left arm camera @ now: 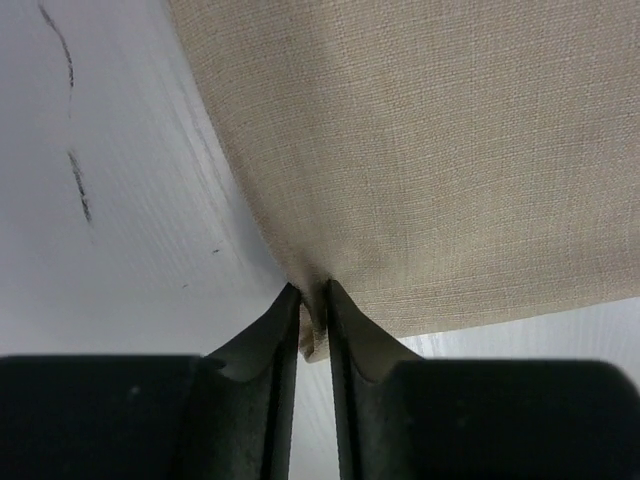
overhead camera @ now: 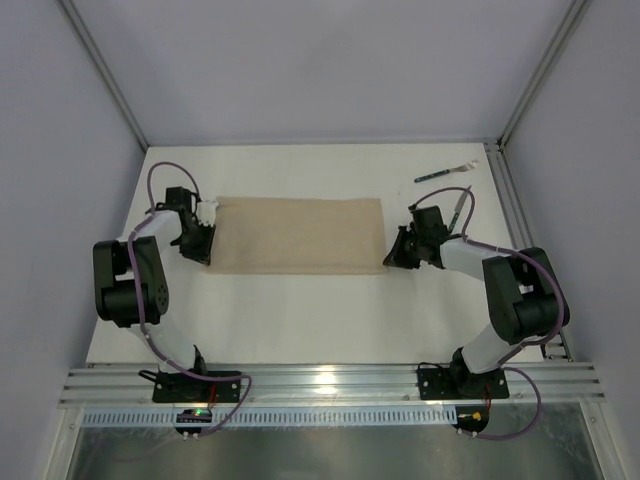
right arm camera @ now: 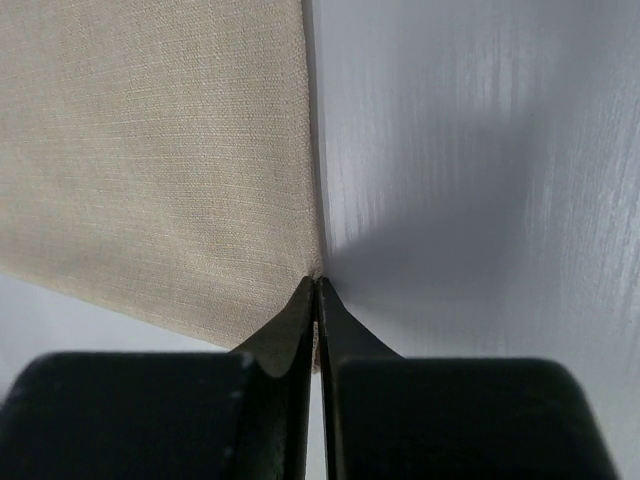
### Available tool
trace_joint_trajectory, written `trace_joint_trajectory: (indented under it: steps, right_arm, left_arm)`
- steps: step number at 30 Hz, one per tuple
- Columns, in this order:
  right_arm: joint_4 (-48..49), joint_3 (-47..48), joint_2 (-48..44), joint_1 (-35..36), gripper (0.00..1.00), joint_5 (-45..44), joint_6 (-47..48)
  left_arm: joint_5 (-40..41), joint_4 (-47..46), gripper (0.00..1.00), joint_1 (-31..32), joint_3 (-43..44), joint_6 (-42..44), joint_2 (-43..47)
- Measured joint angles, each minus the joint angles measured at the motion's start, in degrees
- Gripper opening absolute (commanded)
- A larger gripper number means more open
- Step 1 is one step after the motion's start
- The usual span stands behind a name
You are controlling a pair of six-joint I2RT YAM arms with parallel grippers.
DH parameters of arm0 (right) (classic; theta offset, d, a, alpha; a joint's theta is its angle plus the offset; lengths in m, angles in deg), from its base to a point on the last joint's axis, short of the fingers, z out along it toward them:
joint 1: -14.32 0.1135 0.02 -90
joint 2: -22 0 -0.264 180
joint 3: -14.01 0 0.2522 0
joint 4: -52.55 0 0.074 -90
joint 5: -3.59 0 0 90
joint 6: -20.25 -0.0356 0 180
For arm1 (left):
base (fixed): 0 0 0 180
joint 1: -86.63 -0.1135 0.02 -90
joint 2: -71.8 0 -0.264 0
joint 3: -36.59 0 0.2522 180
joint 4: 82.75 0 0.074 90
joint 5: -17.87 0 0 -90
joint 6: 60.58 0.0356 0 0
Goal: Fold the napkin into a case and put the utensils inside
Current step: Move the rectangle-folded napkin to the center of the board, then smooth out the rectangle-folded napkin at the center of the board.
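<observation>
Long axis of the napkin [overhead camera: 300,235] runs from left fingers [left arm camera: 262,345] to right fingers [right arm camera: 285,325] — each pair pinching a near corner

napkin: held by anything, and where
The left gripper pinches the napkin by its near left corner, the right gripper its near right corner.

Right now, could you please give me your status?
Napkin lies flat; left fingers shut on near-left corner, right fingers shut at near-right corner. Utensils far right, clear.

White table [overhead camera: 300,315] with napkin [overhead camera: 300,235] and utensils [overhead camera: 442,175]
</observation>
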Motion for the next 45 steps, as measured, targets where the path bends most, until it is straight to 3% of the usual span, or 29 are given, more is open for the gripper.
trace_joint_trajectory:
  steps: [1, 2, 6, 11, 13, 14, 15, 18, 22, 24, 25, 28, 33, 38, 45]
  right_arm:
    - [0.04, -0.50, -0.42, 0.00, 0.04, 0.09, -0.02]
    - [0.04, -0.98, -0.85, 0.02, 0.04, 0.22, -0.02]
    - [-1.16, -4.09, -4.46, 0.11, 0.04, 0.31, 0.20]
    - [-7.74, -11.50, -16.15, 0.39, 0.04, -0.37, 0.37]
    - [-10.21, -14.16, -21.44, 0.44, 0.11, -0.46, -0.07]
    - [-11.54, -15.45, -24.39, 0.44, 0.30, -0.48, -0.52]
    - [-12.96, -16.83, -27.65, 0.44, 0.43, -0.59, -1.07]
    - [-17.11, -18.34, -33.00, 0.42, 0.55, -1.05, -2.12]
    - [-20.74, -15.91, -34.99, 0.20, 0.52, -3.04, -1.77]
    - [-21.20, -12.02, -32.65, -0.76, 0.45, -4.04, -0.59]
    - [-20.74, -9.49, -30.34, -1.38, 0.35, -4.15, 0.09]
    - [-17.70, -1.03, -20.83, -3.19, 0.19, -4.04, 2.71]
    - [-12.85, 12.81, -2.38, -4.87, 0.19, -3.28, 6.69]
    - [-12.15, 22.25, 9.81, -5.16, 0.25, -3.06, 9.62]
    - [-12.31, 26.56, 16.59, -5.16, 0.29, -2.45, 12.37]
  left_arm:
    - [-0.20, -0.04, 0.01, -0.09, 0.02, 0.17, -0.07]
    - [-0.66, 0.00, 0.00, -0.17, 0.02, 0.17, -0.11]
    - [-2.23, 0.20, 0.00, -0.17, -0.55, 2.12, 0.33]
    - [-4.48, 3.82, 0.00, -0.02, -6.08, 5.25, 5.27]
    - [-5.07, 6.64, 0.00, 0.00, -8.52, 6.47, 7.58]
    - [-5.33, 8.44, 0.03, 0.00, -9.66, 7.19, 8.83]
    - [-5.44, 10.23, 0.29, 0.00, -10.60, 8.07, 9.97]
    - [-5.73, 15.63, 0.59, -0.09, -11.54, 10.56, 13.00]
    - [-6.10, 20.17, 0.60, -0.24, -9.51, 10.95, 17.46]
    - [-6.51, 20.06, 0.52, -0.39, -5.81, 10.08, 17.73]
    - [-6.69, 19.43, 0.49, -0.46, -4.11, 9.25, 17.46]
    - [-7.34, 15.21, 0.39, -0.55, 2.34, 6.88, 14.23]
    - [-8.52, 7.17, 0.45, -0.55, 11.89, 4.52, -0.28]
    - [-9.09, 4.68, 0.45, -0.55, 17.86, 3.85, -11.96]
    - [-9.09, 1.88, 0.42, -0.55, 18.97, 3.63, -13.75]
